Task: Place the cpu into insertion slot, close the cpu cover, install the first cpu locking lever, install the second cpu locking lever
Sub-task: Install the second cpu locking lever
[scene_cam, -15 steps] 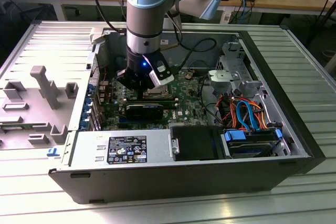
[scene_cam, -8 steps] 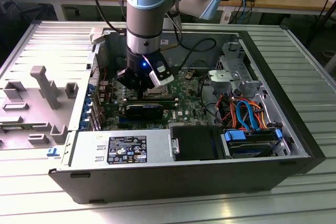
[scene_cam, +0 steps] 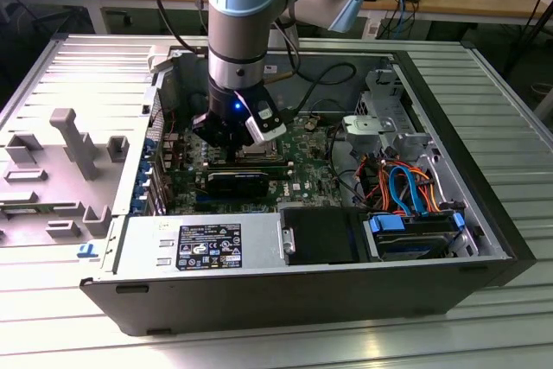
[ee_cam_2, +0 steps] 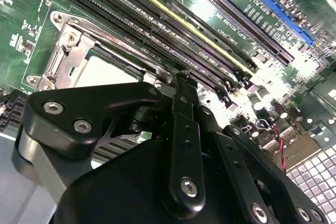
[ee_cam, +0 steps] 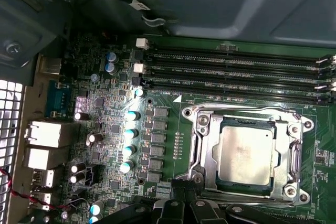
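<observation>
Green motherboard (ee_cam: 173, 103), cpu (ee_cam: 245, 154) seated — cover (ee_cam: 202, 153) closed

The flat square cpu (ee_cam: 245, 153) has a dull silver-grey metal top; the thin metal cpu cover (ee_cam: 202, 145) framing it is bright silver; the circuit board (ee_cam: 168, 145) is green, dotted with teal-topped cylindrical capacitors (ee_cam: 132, 115); the long memory slots (ee_cam: 236, 69) are black; in the second wrist view one long card slot (ee_cam_2: 273, 6) is blue; the robot arm (scene_cam: 242, 15) is pale blue and grey, its gripper (scene_cam: 229, 131) black; the computer case (scene_cam: 285, 287) is dark grey.
</observation>
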Action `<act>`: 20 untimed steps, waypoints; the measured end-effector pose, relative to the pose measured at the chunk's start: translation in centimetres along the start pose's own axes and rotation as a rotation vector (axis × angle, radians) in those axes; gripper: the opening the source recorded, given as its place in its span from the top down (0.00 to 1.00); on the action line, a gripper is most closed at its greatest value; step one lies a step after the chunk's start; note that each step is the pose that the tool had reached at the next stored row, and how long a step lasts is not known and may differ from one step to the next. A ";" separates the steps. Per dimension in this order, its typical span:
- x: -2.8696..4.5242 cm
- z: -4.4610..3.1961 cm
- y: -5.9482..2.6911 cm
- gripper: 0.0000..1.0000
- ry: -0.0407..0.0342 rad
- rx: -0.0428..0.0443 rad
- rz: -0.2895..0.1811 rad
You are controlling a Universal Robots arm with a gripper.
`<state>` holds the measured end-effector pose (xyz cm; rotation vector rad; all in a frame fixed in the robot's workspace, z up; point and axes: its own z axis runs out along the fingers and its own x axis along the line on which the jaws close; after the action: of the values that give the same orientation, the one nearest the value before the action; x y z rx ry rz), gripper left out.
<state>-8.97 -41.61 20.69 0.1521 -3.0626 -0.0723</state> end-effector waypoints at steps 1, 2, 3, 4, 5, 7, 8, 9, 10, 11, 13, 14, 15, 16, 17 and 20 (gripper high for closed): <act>0.00 0.03 0.00 0.89 -0.0012 -0.0095 -0.001; -0.01 0.04 0.00 0.89 -0.0016 -0.0127 -0.001; -0.02 0.06 0.00 0.89 -0.0018 -0.0155 -0.001; -0.02 0.08 0.00 0.89 -0.0021 -0.0188 -0.001; -0.02 0.09 0.00 0.89 -0.0021 -0.0197 -0.001; -0.02 0.11 -0.01 0.89 -0.0020 -0.0197 -0.001; -0.02 0.12 -0.01 0.89 -0.0020 -0.0197 -0.001; -0.02 0.15 -0.01 0.89 -0.0020 -0.0199 -0.001; -0.02 0.19 -0.01 0.89 -0.0020 -0.0201 -0.001; -0.03 0.24 -0.01 0.89 -0.0023 -0.0203 -0.001; -0.03 0.34 -0.03 0.89 -0.0019 -0.0195 -0.001; -0.03 0.35 -0.03 0.89 -0.0018 -0.0194 -0.001; -0.03 0.39 -0.03 0.89 -0.0017 -0.0194 -0.001; -0.04 0.43 -0.03 0.89 -0.0018 -0.0196 -0.001; -0.05 0.58 -0.03 0.89 -0.0018 -0.0194 -0.001; -0.06 0.64 -0.02 0.89 -0.0015 -0.0134 -0.001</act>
<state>-8.95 -41.60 20.04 0.1528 -3.0629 -0.0930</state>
